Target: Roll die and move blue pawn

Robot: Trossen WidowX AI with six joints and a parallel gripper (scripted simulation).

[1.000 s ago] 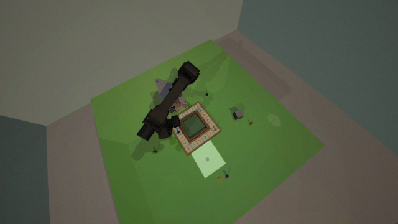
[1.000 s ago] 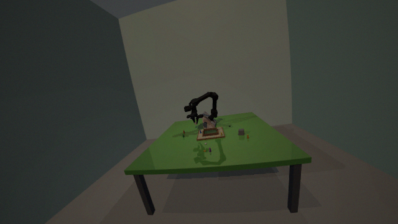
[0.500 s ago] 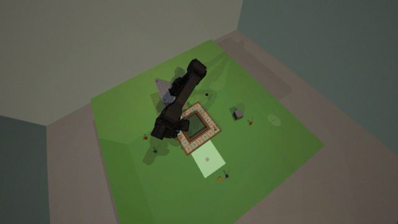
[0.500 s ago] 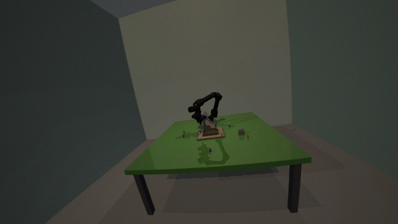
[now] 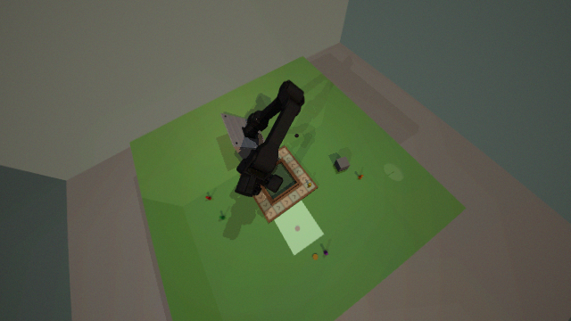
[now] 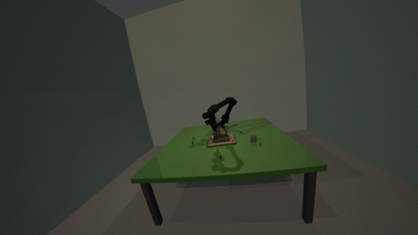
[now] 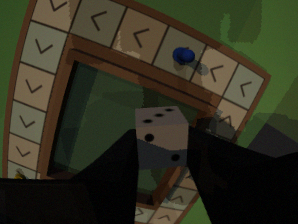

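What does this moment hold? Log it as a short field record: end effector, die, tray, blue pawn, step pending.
end effector: black parallel-jaw end effector, shut on the die, above the board
die: beige cube die with black pips, held between the fingers, over the tray's edge
tray: dark green sunken tray inside the brown-framed arrow board
blue pawn: small blue pawn standing on an arrow square of the track
step pending: die not yet released; pawn not yet gripped
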